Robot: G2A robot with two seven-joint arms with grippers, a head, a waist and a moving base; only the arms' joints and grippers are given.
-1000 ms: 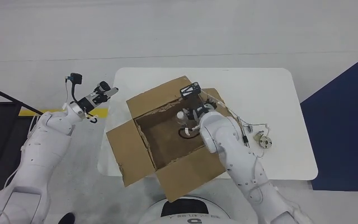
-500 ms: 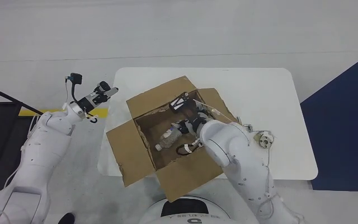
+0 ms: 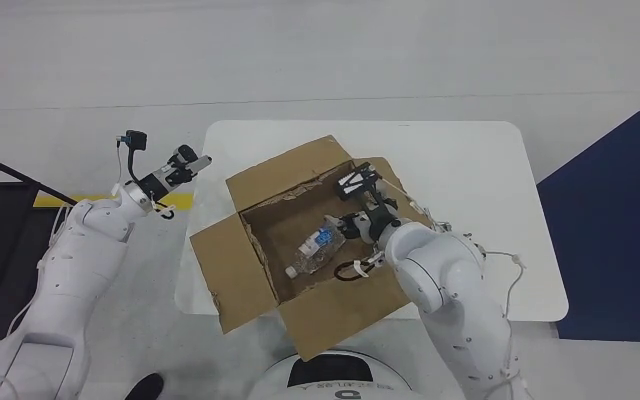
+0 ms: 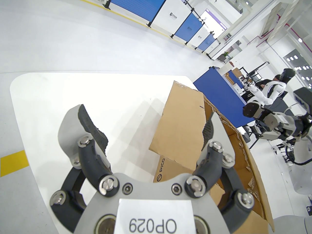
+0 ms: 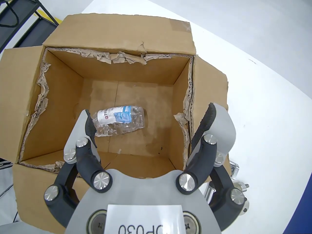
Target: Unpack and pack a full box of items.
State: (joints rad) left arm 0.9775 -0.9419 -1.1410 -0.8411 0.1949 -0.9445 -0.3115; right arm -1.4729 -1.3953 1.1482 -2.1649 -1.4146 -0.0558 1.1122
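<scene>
- The cardboard box (image 3: 262, 262) stands on the white table (image 3: 470, 160). All four flaps are folded outward, and the flap nearest to the robot hangs over the table edge.
- The box is brown corrugated board. The rim is torn and ragged, and the floor inside has dark smudges.
- The bottle (image 5: 120, 120) lies on its side on the box floor, about in the middle. It is clear, thin, crumpled plastic with a white and blue label.
- In the right wrist view, one finger hides the bottle's neck end.
- The right gripper (image 5: 149, 116) hangs over the box opening, above the bottle. Its jaws are spread wide and it holds nothing.
- The left gripper (image 4: 147, 116) is outside the box, near the table corner and close to the cardboard. It is also wide open and empty.
- The fingers (image 4: 93, 132) have dark, rough rubber pads on grey metal shells.
- Just beyond the box wall lie small shiny metal parts (image 5: 240, 194), half covered by the right gripper. I cannot tell what they are.
</scene>
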